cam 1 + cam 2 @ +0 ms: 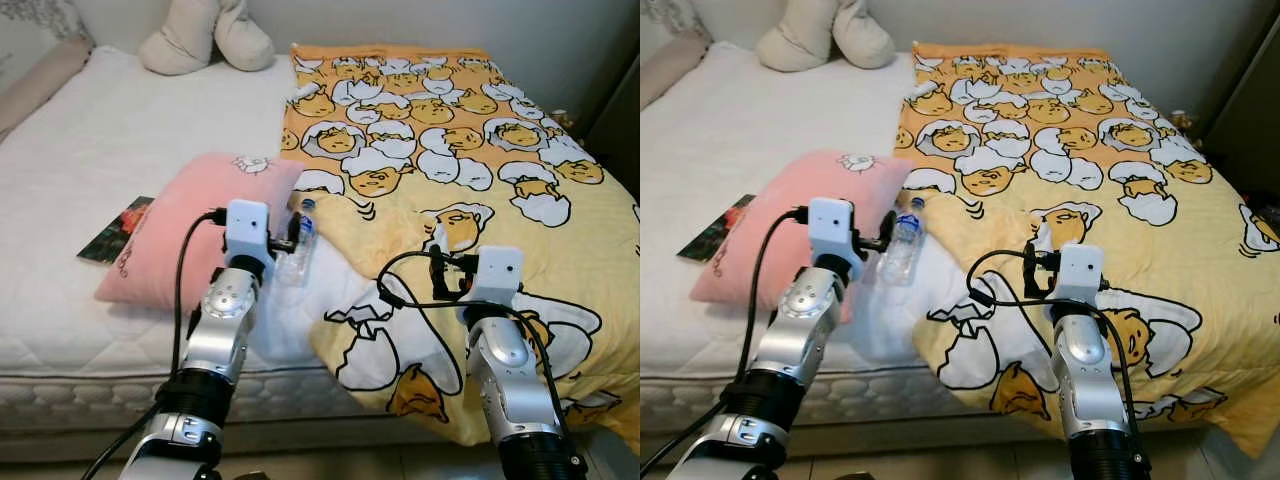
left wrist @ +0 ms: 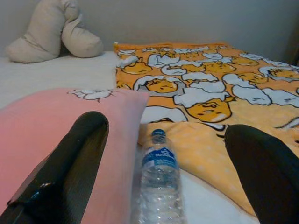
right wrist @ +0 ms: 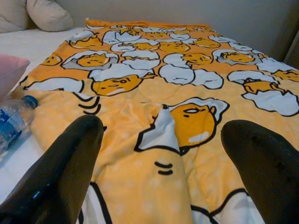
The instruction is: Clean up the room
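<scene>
Taking up most of the shot is a bed point(image 1: 110, 150) with a white quilted mattress, and spread over its right half is a yellow blanket point(image 1: 450, 150) printed with cartoon egg characters, its near edge hanging over the side. A lumpy beige cushion point(image 1: 205, 35) sits at the head end. Closer in there's a pink pillow point(image 1: 175, 240) with a little white cartoon figure on the corner, and a dark magazine point(image 1: 117, 230) is tucked just beside it on the left. The clear plastic water bottle point(image 2: 160, 182) lies on its side on the sheet, between the pillow and the blanket edge, blue cap pointing toward the head of the bed, blue label around its neck, looks mostly empty. The left gripper point(image 2: 168, 154) hovers right over the bottle, fingers spread wide on either side of it, not touching. The right gripper point(image 3: 161, 154) hangs over the blanket, jaws wide apart too.
</scene>
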You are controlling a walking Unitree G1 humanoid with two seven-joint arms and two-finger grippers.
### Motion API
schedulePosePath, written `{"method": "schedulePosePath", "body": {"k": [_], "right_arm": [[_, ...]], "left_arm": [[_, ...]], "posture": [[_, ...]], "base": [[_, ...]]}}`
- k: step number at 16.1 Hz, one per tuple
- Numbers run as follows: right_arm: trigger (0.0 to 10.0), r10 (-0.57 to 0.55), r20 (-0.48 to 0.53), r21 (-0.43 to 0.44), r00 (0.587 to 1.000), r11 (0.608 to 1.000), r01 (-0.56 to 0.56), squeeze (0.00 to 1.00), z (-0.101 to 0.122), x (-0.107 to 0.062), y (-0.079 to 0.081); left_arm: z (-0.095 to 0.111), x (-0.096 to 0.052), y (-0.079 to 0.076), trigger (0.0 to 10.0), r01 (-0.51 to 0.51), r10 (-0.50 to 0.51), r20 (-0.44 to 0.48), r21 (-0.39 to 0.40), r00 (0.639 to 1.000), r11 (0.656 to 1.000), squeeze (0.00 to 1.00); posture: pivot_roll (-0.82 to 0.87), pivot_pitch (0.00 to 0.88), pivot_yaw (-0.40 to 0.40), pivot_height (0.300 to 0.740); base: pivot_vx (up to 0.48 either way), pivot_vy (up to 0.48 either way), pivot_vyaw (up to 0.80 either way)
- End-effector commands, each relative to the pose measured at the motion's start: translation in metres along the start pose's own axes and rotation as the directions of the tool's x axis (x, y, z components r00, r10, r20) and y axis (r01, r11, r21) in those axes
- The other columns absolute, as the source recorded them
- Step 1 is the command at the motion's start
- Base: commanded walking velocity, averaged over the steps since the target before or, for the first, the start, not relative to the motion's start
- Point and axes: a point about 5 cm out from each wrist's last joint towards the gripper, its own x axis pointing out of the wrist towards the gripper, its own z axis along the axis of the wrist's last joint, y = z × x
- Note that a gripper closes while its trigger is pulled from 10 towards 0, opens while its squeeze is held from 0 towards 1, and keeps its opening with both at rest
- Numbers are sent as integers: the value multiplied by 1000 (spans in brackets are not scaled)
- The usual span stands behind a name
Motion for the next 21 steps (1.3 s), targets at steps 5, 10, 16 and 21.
{"method": "schedulePosePath", "body": {"k": [5,10,16,21], "right_arm": [[10000,2,2,-9,1000,1000,-2,0,3,1,-1],[10000,28,21,-40,999,999,-27,0,1,-9,3],[10000,-25,31,2,999,1000,25,0,3,-23,-1],[10000,26,30,4,999,1000,-26,0,11,-13,2]], "left_arm": [[1,2,-3,10000,11,-11,-1,19,1000,1000,0],[5,14,-4,10000,30,-29,-18,45,999,999,0],[-8,-14,7,10000,11,-12,-11,-83,1000,996,0],[-17,-36,-2,10000,4,-7,-53,-66,999,998,0]], "posture": [[-7,0,-15,740],[-36,0,8,740],[-50,1,-14,740],[13,8,-33,740]], "base": [[0,0,0],[0,0,0],[0,0,0],[0,0,0]]}}
